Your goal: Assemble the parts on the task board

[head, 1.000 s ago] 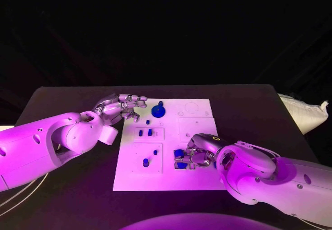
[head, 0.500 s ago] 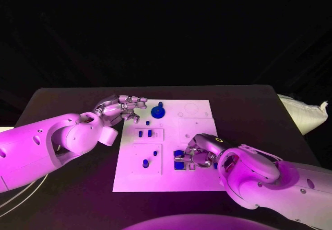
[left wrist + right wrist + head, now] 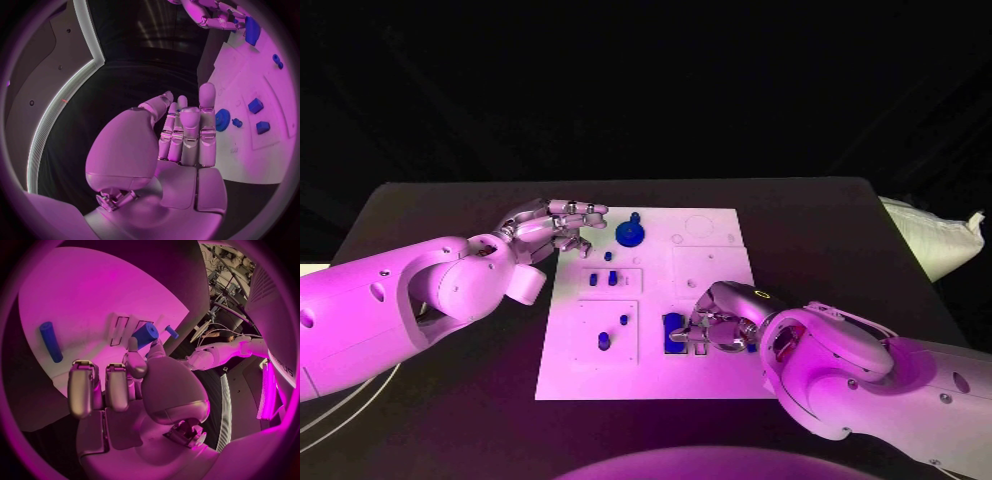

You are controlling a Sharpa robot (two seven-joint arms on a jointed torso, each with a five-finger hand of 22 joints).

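- Blue block sits pinched in the right hand's fingertips over the task board's near slots, probably for seating.
- Left hand hovers by the blue gear, fingers together, holding nothing.

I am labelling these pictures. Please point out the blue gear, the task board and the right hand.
blue gear (image 3: 630, 234), head view, on its round face.
task board (image 3: 711, 260), head view, on a bare white part.
right hand (image 3: 714, 325), head view, on the middle of the hand.
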